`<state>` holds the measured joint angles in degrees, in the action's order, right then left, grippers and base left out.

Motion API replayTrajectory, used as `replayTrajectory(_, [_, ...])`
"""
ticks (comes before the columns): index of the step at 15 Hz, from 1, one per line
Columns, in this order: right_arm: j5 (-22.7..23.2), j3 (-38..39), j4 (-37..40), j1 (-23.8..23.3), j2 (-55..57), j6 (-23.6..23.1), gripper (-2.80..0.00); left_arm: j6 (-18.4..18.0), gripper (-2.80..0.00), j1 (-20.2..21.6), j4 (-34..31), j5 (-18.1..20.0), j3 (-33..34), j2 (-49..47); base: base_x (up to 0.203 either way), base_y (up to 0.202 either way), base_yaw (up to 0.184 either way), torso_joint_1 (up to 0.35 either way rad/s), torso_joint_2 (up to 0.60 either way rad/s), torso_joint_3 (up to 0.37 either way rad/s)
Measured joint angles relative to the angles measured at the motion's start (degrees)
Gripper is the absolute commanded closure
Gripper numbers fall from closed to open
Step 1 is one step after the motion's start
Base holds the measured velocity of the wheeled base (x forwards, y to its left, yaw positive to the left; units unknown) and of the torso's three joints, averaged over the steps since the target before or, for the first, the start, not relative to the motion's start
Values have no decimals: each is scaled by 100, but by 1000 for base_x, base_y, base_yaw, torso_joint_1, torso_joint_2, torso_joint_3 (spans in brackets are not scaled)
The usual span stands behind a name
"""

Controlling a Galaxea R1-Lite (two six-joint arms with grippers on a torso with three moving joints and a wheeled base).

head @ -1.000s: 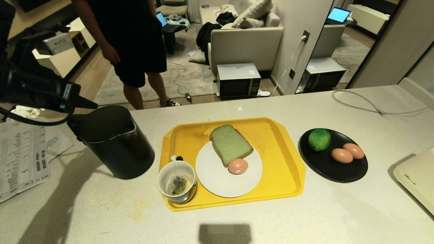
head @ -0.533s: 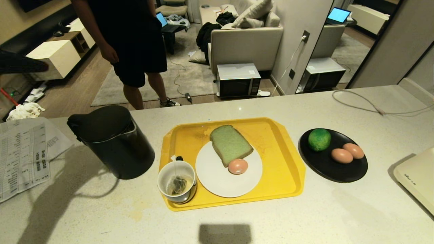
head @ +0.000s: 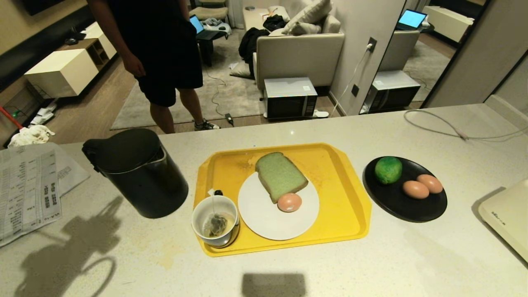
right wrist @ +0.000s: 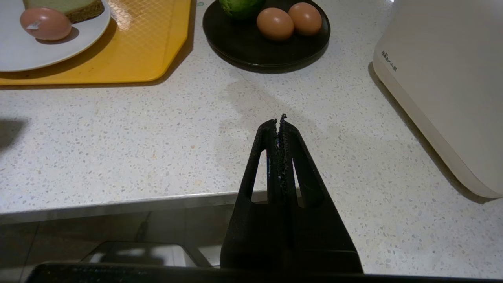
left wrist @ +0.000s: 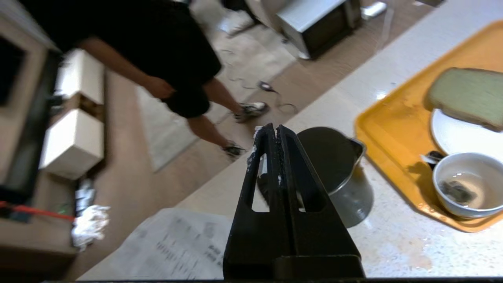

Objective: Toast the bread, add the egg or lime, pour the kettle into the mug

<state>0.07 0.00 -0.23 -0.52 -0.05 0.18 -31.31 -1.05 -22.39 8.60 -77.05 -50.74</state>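
The black kettle [head: 138, 171] stands on the counter, left of the yellow tray [head: 342, 198]. On the tray, the white mug [head: 215, 220] holds a tea bag and some liquid. Beside it, a white plate [head: 264, 225] carries the green bread [head: 281, 175] and one egg [head: 289, 202]. The lime [head: 388, 169] and two more eggs [head: 416, 189] lie on a black plate [head: 412, 210] to the right. My left gripper [left wrist: 274, 129] is shut and empty, raised above the counter near the kettle [left wrist: 346, 165], out of the head view. My right gripper [right wrist: 278, 122] is shut and empty over the counter's front edge.
Printed papers [head: 29, 189] lie at the counter's left end. A cream appliance [head: 509, 214] sits at the right edge, with a cable [head: 453, 128] behind it. A person [head: 161, 49] stands beyond the counter's far side.
My left arm, which was above the kettle's handle side, has pulled away to the left and left the head view. Its shadow has slid toward the front left of the counter.
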Motion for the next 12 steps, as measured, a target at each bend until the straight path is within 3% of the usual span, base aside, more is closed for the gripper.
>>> replayTrajectory(4, [0,0,-1,-1,0,0,0,-16,0,21,350,-204,1189,1195,0,0,0,0,0,0])
replayTrajectory(9, [-2,0,1,0,0,1,0,-66,0,17,1597,-249,3075,2494,0,0,0,0,0,0])
replayTrajectory(12, [2,0,1,0,0,-2,0,-30,0,11,2140,-503,3969,3246,0,0,0,0,0,0])
